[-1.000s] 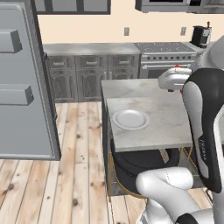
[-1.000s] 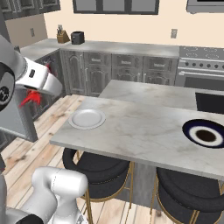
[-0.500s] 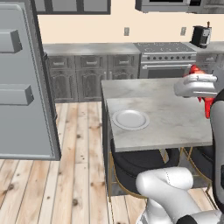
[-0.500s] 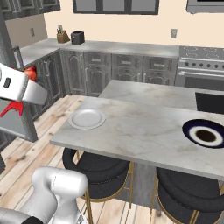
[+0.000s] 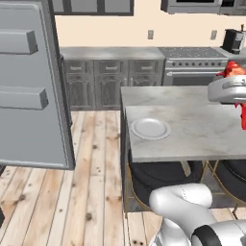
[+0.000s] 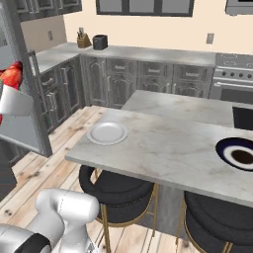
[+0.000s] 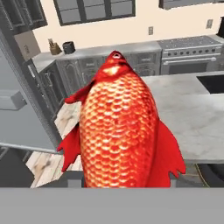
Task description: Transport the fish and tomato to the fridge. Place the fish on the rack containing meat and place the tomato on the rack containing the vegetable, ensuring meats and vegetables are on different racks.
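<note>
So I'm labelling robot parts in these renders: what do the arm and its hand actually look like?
The arm is made of glossy white, rounded, tube-like shell segments, bulging at the bends, with a dark band at a joint near the bottom edge. The same smooth white segments show in the right base view. The hand is a pale grey-white, blocky housing with rounded edges. No cables or markings are visible.

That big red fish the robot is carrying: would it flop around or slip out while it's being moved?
The fish looks long beside the gripper, so it may swing or sag if held near one end. Its glossy scales suggest a slippery surface, so it could slide. It stands straight in the hand view, so it is probably fairly stiff.
</note>
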You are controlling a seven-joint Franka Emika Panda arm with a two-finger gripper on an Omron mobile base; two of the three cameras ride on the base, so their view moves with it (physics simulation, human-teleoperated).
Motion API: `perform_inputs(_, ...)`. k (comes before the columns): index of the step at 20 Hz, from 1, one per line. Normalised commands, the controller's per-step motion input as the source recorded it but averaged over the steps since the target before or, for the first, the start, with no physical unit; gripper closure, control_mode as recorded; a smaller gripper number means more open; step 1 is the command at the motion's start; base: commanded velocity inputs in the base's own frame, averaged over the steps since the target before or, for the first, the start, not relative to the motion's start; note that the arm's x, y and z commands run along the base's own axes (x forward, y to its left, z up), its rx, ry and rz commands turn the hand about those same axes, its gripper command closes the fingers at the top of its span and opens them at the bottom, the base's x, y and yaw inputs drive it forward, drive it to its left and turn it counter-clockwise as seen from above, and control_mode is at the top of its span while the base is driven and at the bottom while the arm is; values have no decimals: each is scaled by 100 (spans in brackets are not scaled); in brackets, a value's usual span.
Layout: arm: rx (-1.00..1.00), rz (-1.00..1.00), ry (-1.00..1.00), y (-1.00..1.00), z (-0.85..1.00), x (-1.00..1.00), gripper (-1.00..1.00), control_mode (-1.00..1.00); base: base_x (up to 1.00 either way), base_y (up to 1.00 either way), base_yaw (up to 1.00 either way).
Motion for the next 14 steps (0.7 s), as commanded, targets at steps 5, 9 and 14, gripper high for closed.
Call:
perform_inputs(5,0,0,0,0,0,0,100,100,35,62,53)
perform_inputs(9,0,0,0,0,0,0,100,100,28,68,70)
perform_inputs(14,0,0,0,0,0,0,100,100,2,88,71)
